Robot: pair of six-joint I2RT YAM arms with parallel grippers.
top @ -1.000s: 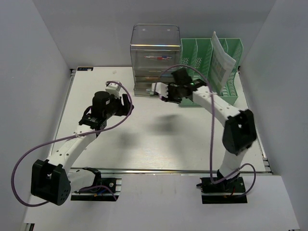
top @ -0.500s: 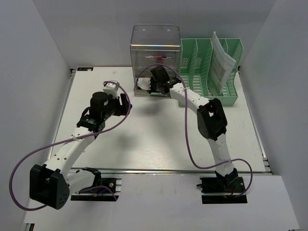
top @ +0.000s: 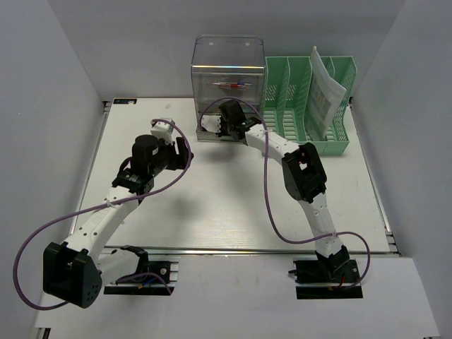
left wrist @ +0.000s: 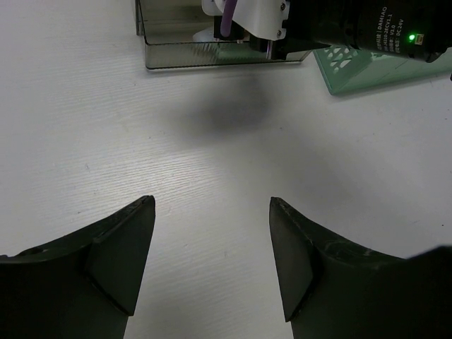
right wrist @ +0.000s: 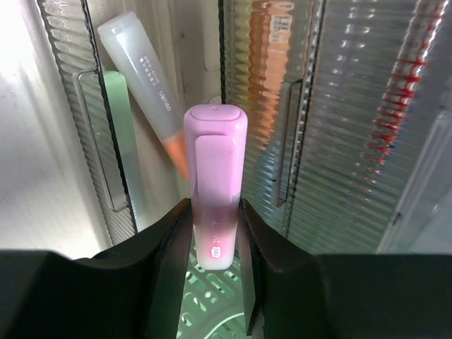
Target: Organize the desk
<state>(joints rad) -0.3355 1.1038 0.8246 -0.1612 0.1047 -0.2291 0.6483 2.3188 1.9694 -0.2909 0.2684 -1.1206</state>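
Note:
The desk (top: 233, 205) is a wide off-white tabletop with a metal rail along its front. My right gripper (top: 215, 127) is partly open, with a lilac highlighter (right wrist: 214, 183) between its fingers, at the lower front of the clear plastic drawer unit (top: 227, 70). Behind the highlighter lies a translucent pen with an orange tip (right wrist: 145, 78), next to a pale green one (right wrist: 121, 141). My left gripper (top: 185, 152) is open and empty well above the desk, left of the drawer unit. In the left wrist view its fingers (left wrist: 127, 247) frame bare tabletop (left wrist: 212, 127).
A green slotted file rack (top: 332, 127) with a sheet of paper (top: 325, 88) stands right of the drawer unit, at the back of the desk. The left wrist view shows the drawer unit's base (left wrist: 183, 49), the rack's corner (left wrist: 374, 63) and the right arm's wrist (left wrist: 353, 25).
My right arm has swung left from in front of the green rack to the drawer unit's lower front, with the highlighter between its fingers. The left arm has hardly moved.

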